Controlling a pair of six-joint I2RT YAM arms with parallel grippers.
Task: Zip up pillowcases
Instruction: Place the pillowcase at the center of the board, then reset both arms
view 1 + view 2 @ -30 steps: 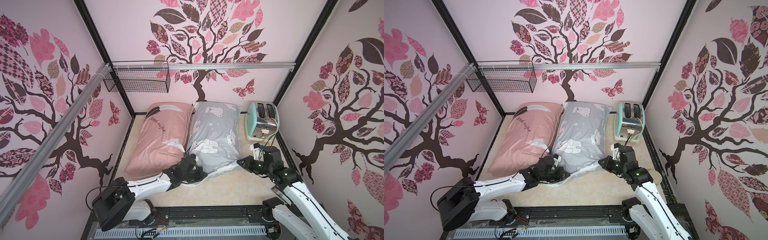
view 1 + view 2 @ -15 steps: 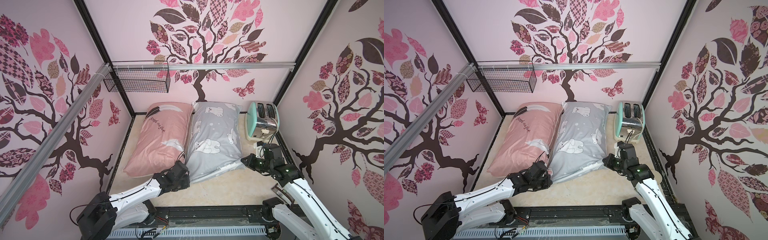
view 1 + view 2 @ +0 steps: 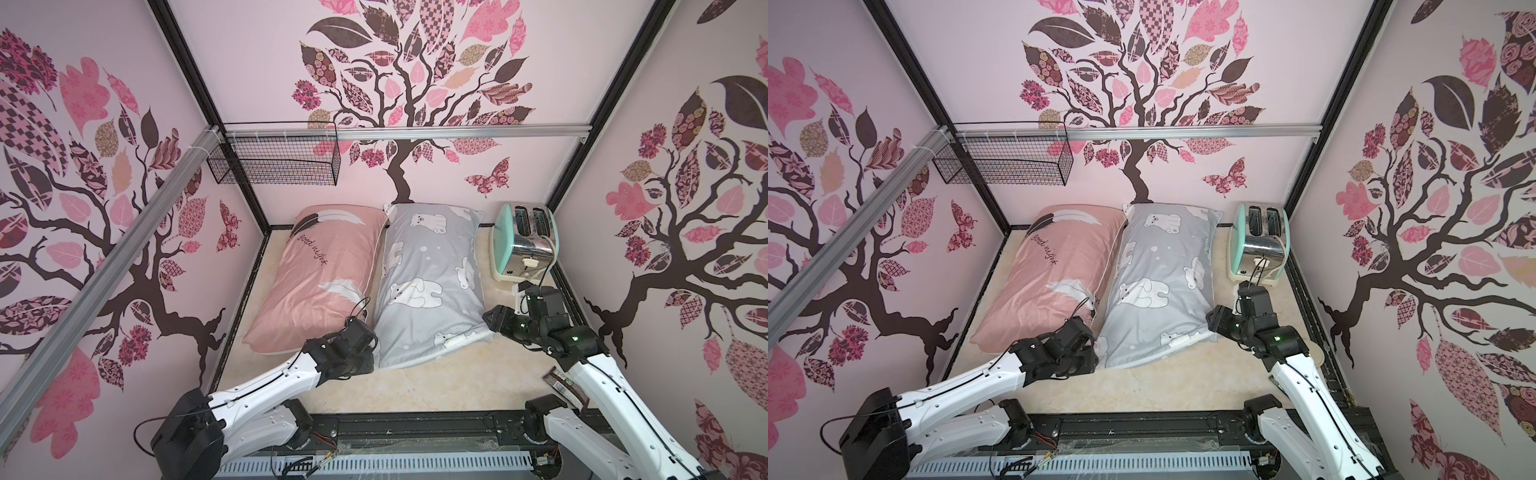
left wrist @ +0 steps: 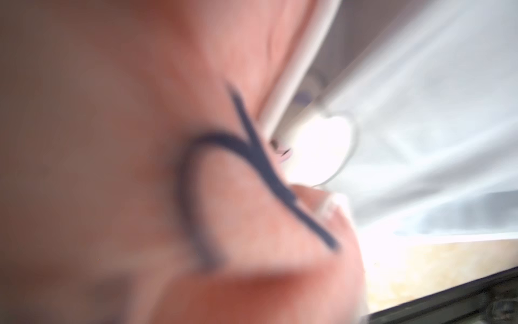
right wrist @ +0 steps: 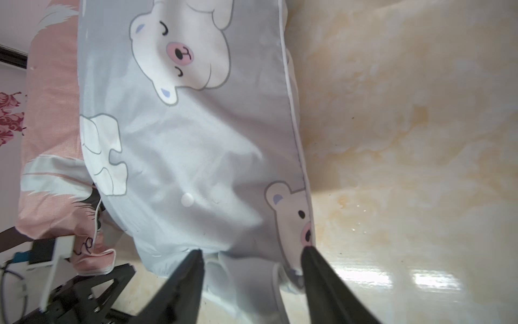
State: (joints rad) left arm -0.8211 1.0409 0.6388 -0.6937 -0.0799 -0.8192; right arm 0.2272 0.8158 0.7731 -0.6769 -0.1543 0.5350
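Two pillowcases lie side by side on the beige floor, in both top views: a pink one [image 3: 328, 282] [image 3: 1054, 274] with "good night" script and a grey one [image 3: 428, 282] [image 3: 1163, 274] with white bears. My left gripper [image 3: 368, 349] [image 3: 1090, 351] presses against the pink pillow's near corner. The left wrist view is a blur of pink fabric [image 4: 140, 168] beside grey fabric [image 4: 434, 140], and its fingers are hidden. My right gripper [image 3: 488, 320] [image 5: 252, 249] stands open, its fingers on either side of the grey pillow's [image 5: 196, 140] near right corner.
A mint and chrome toaster [image 3: 524, 241] stands at the back right, just beyond the right arm. A black wire basket [image 3: 274, 160] hangs on the back left rail. A dark packet [image 3: 561, 384] lies by the right arm's base. A black rail [image 3: 415, 424] borders the front.
The right gripper has opened with the grey pillow's corner still raised between its fingers. The left gripper has slid left from under the grey pillow's near edge to the pink pillow's corner.
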